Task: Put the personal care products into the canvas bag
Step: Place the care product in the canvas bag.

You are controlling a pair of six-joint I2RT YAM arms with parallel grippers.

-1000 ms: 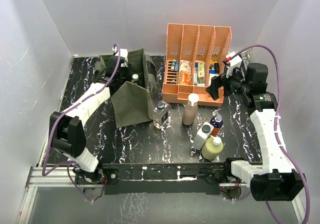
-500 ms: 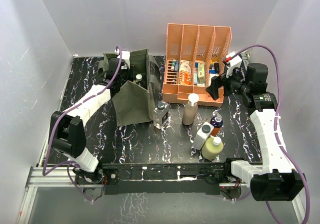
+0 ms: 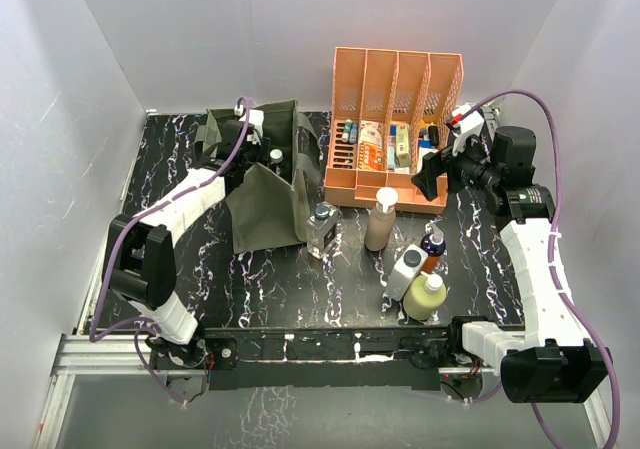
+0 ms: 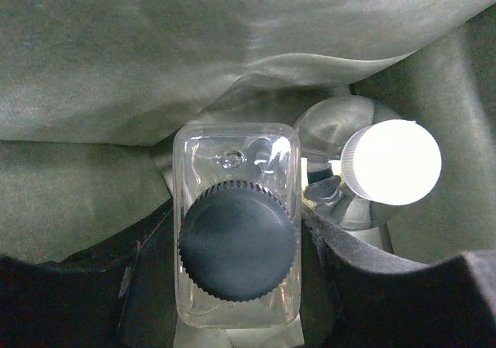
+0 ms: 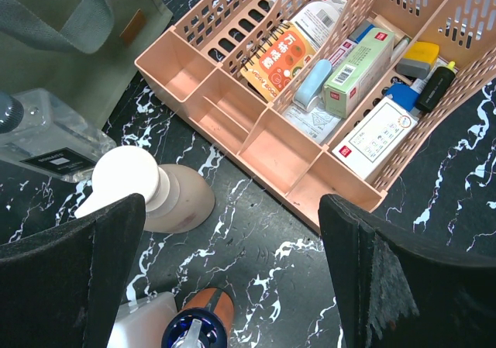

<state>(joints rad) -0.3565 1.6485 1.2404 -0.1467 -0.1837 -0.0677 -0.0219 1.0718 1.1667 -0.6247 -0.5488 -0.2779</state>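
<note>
My left gripper is inside the open top of the olive canvas bag, shut on a clear glass dark-capped bottle held upright. A white-capped bottle stands in the bag beside it. On the table stand a clear dark-capped bottle, the tall beige bottle, the white grey-capped bottle, the small orange-blue bottle and the pale yellow bottle. My right gripper is open and empty above the table, near the beige bottle.
The peach slotted organiser with small boxes and tubes stands at the back right, next to the bag. White walls enclose the table on three sides.
My left gripper has moved a little right and deeper into the bag's opening with the bottle. The right arm has not moved.
</note>
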